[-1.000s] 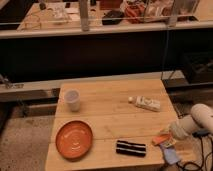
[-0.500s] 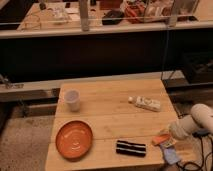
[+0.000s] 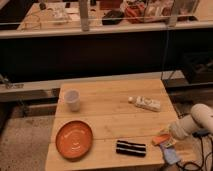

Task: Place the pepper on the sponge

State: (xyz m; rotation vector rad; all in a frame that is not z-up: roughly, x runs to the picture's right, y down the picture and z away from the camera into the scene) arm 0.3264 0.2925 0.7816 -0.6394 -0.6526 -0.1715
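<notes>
Nothing has visibly shifted. The robot's gripper stays low at the right edge of the pale wooden bench, near its front right corner, and no object is displaced.

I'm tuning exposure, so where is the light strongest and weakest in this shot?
Camera view: warm, even light on the wooden table, the brightest area; dimmer on the cluttered counter at top; a dark band lies between; the gripper, at the table's front right corner, shares the warm light.
</notes>
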